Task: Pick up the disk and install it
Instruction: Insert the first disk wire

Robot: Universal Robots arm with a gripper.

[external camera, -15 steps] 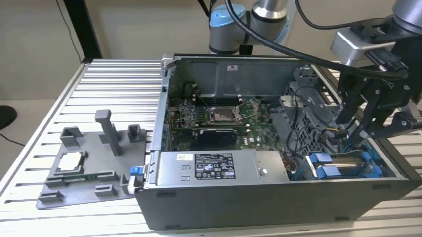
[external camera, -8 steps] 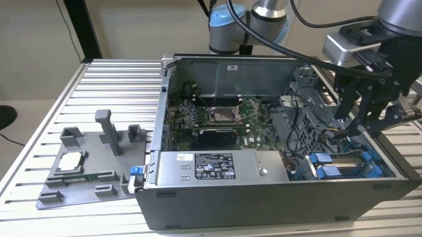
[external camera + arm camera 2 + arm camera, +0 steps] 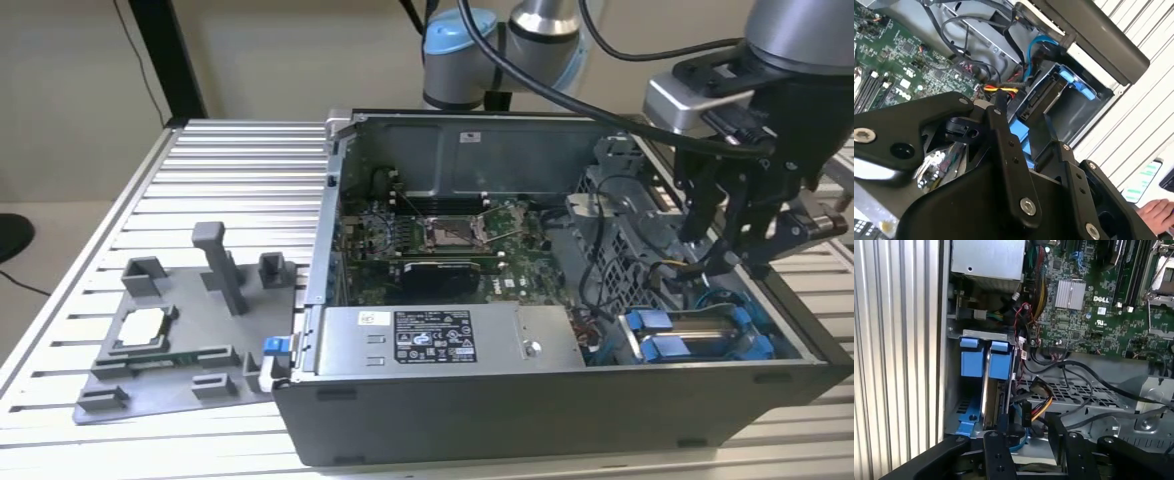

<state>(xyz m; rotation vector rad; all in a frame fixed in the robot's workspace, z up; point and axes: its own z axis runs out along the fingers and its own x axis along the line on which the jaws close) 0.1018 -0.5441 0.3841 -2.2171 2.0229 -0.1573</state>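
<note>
Nearest us, in the lower left of the exterior view, a grey plastic fixture tray (image 3: 174, 372) lies on the ribbed aluminium worktop (image 3: 240, 170). A small square silver chip (image 3: 142, 326) is seated in one of its pockets. Just beside the tray, towards the exterior view's right, stands the open dark grey computer case (image 3: 534, 410). Along the case's near wall lies a silver box-shaped power supply with a white label (image 3: 427, 338).

In the lower right of that view we find the disk (image 3: 697, 333), a silver-grey metal hard drive clipped in a blue plastic frame. It stands on edge in the drive bay at the case's corner. In the first wrist view we see blue tabs (image 3: 970, 363) at the bay's mouth.

Above the bay hangs the black gripper (image 3: 721, 255). Its fingers (image 3: 998, 455) are spread apart and hold nothing. They are clear of the disk, and we see yellow, red and black cables (image 3: 1040, 406) in the gap between them.

Farther back, on the case's floor, lies the green motherboard (image 3: 441, 235). Behind the case, at the top of the exterior view, rises the arm's silver and blue base (image 3: 467, 45).
</note>
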